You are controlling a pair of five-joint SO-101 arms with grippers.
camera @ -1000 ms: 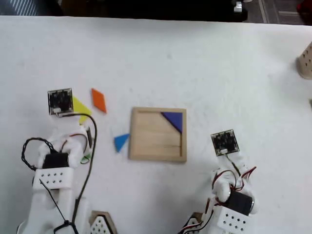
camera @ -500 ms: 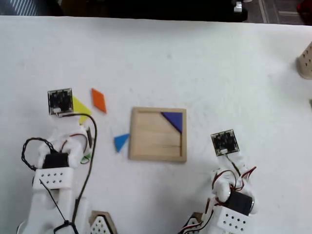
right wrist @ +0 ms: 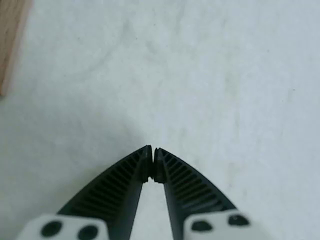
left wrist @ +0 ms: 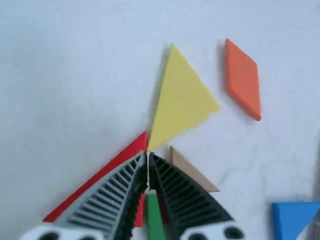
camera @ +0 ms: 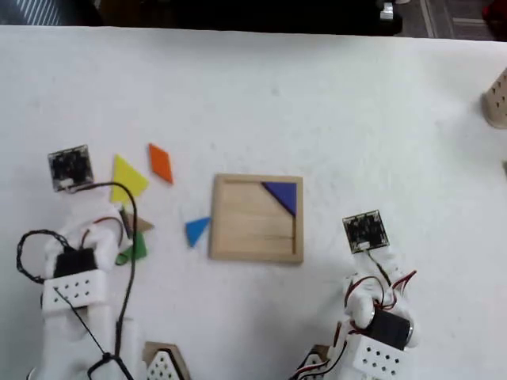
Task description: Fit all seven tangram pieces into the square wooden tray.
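Observation:
The square wooden tray (camera: 238, 237) lies mid-table with a dark blue triangle (camera: 282, 194) in its far right corner. To its left lie a light blue triangle (camera: 196, 229), an orange parallelogram (camera: 160, 162), a yellow triangle (camera: 127, 178), a tan piece (camera: 138, 224) and a green piece (camera: 133, 249). My left gripper (left wrist: 148, 155) is shut and holds nothing. Its tips hover at the near corner of the yellow triangle (left wrist: 180, 100), above a red triangle (left wrist: 100, 180), the tan triangle (left wrist: 192, 172) and the green piece (left wrist: 154, 220). My right gripper (right wrist: 152, 150) is shut over bare table right of the tray (right wrist: 12, 40).
The orange parallelogram (left wrist: 243, 79) and the light blue triangle (left wrist: 292, 220) lie beyond the left gripper toward the tray. A perforated wooden object (camera: 497, 99) stands at the table's right edge. The white table is open behind the tray.
The left arm has shifted to the left, uncovering more of the yellow triangle and the tan and green pieces. The right arm has not moved.

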